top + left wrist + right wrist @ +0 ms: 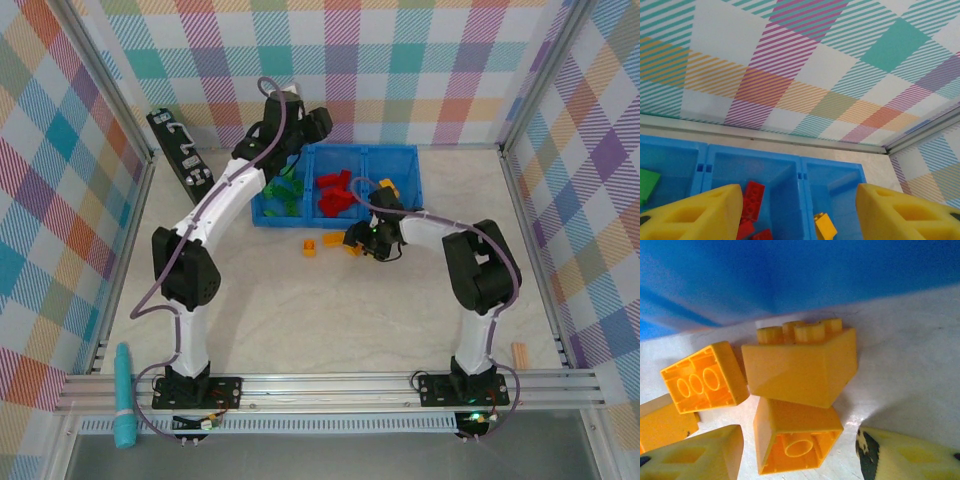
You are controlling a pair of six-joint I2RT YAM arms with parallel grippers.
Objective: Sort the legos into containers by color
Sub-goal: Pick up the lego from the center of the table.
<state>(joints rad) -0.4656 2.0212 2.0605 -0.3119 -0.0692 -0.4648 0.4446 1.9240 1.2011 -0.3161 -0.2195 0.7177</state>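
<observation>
The padded yellow fingers (700, 455) of the right end effector (800, 460) stand spread. A hollow-bottomed orange brick (797, 442) lies in the gap just ahead of them, with a sliver of worktop (910, 355) showing at each side, so nothing is pinched yet. It is roughly square and tipped on its side, its open underside facing the fingers.

Touching it on the far side is a sloped brick (800, 367), its studs pointing away and its long axis running across the gap. Two more orange bricks (702, 377) lie off to the left of the fingers. Beyond them all rises the blue tray (790, 275).

The right arm is the nearer one for this. The left end effector (800, 210), also spread and empty, hangs over the tray, where red bricks (752, 200) sit in the middle compartment. The move probably needs a short advance before closing.
</observation>
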